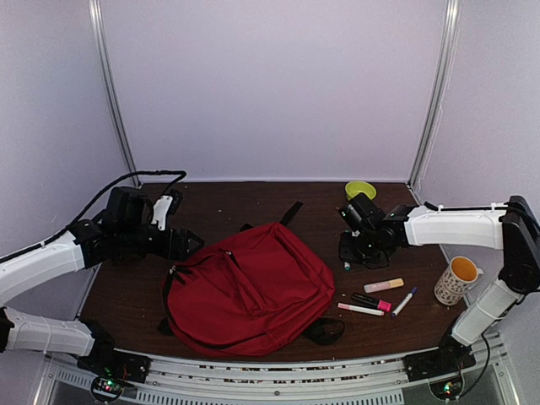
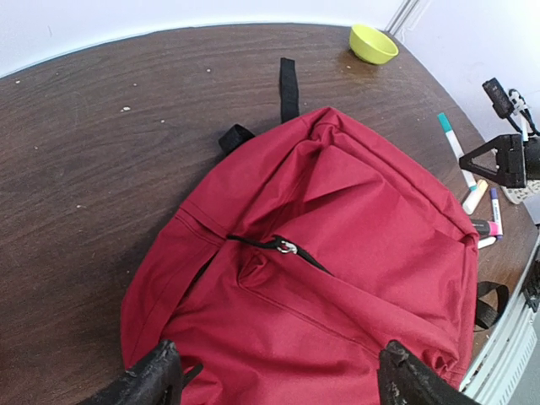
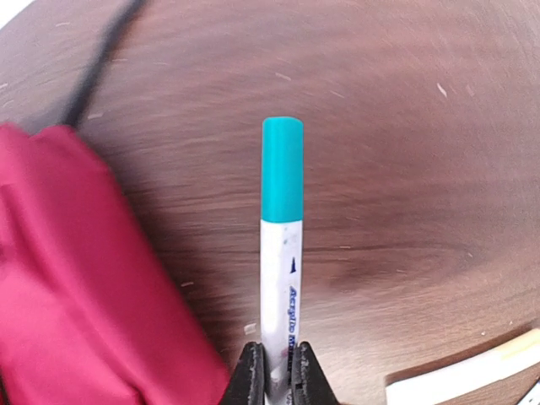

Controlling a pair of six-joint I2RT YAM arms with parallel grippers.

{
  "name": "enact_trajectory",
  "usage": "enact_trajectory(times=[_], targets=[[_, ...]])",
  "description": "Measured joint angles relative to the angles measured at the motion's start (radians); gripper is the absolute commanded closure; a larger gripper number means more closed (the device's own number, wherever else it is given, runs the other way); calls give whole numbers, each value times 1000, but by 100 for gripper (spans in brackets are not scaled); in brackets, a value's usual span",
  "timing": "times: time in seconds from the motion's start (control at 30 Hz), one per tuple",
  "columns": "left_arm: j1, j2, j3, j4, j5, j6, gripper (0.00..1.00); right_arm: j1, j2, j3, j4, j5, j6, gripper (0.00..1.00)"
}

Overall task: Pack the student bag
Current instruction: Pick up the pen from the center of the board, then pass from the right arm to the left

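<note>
The student bag (image 1: 249, 287), a large dark-red backpack, lies flat in the middle of the table, with a black strap at its far end. In the left wrist view the bag (image 2: 337, 253) shows a zipper pull (image 2: 287, 246) on its front. My left gripper (image 1: 190, 243) is open and empty, its fingertips (image 2: 156, 375) spread wide over the bag's left end. My right gripper (image 1: 354, 253) is right of the bag and shut on a white marker with a teal cap (image 3: 283, 253). The marker points away from the fingers (image 3: 253, 375), low over the wood beside the bag's edge (image 3: 67, 287).
A yellow-green bowl (image 1: 360, 189) stands at the back right. A patterned mug (image 1: 458, 280) stands at the right. A yellow highlighter (image 1: 384, 285), a pink-and-black marker (image 1: 371, 301), a blue-capped pen (image 1: 404, 301) and a white pen (image 1: 360, 310) lie between the bag and the mug.
</note>
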Motion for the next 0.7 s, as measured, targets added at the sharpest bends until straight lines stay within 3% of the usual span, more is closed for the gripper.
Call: enact_trajectory(times=[0.3, 0.7], targets=[[0, -32, -1, 0, 95, 4, 24, 119, -80, 45, 5, 38, -191, 100], [-11, -61, -24, 43, 269, -4, 30, 374, -225, 16, 122, 106, -502, 100]])
